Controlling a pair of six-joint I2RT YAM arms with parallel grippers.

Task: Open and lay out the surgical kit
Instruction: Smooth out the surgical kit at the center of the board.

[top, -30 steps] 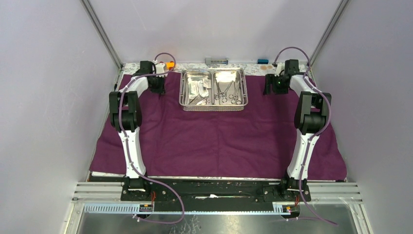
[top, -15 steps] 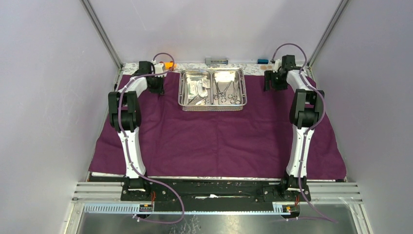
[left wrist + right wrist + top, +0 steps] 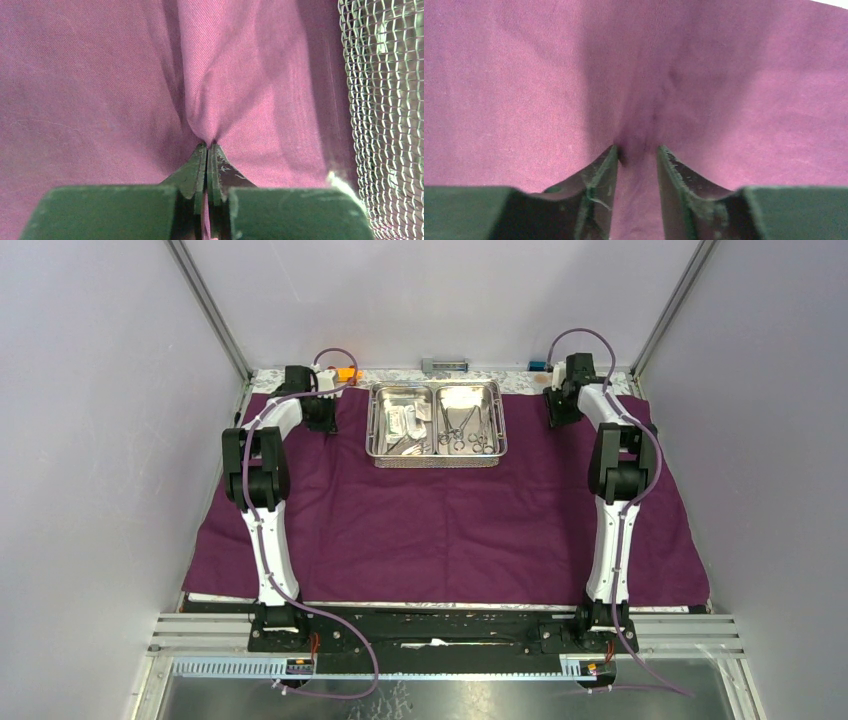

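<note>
The dark purple cloth (image 3: 450,530) lies spread flat over the table. At its far middle stands the steel tray (image 3: 372,430): packets (image 3: 405,418) in the left compartment, ring-handled forceps (image 3: 468,428) in the right. My left gripper (image 3: 322,418) is down at the cloth's far left, shut on a pinched ridge of cloth (image 3: 205,100) at its tips (image 3: 207,146); the tray's mesh wall (image 3: 385,100) is just to its right. My right gripper (image 3: 560,412) presses on the cloth's far right part, its jaws (image 3: 637,150) apart with a low pucker of cloth (image 3: 639,125) between them.
A small orange toy car (image 3: 348,372) sits behind the left gripper on the bare back strip. A grey block (image 3: 445,365) and a small blue item (image 3: 540,365) lie along the back wall. Enclosure walls rise close on both sides.
The right arm has reached farther back and slightly left, setting its gripper on the cloth, and its jaws have narrowed. The left arm and tray have not moved.
</note>
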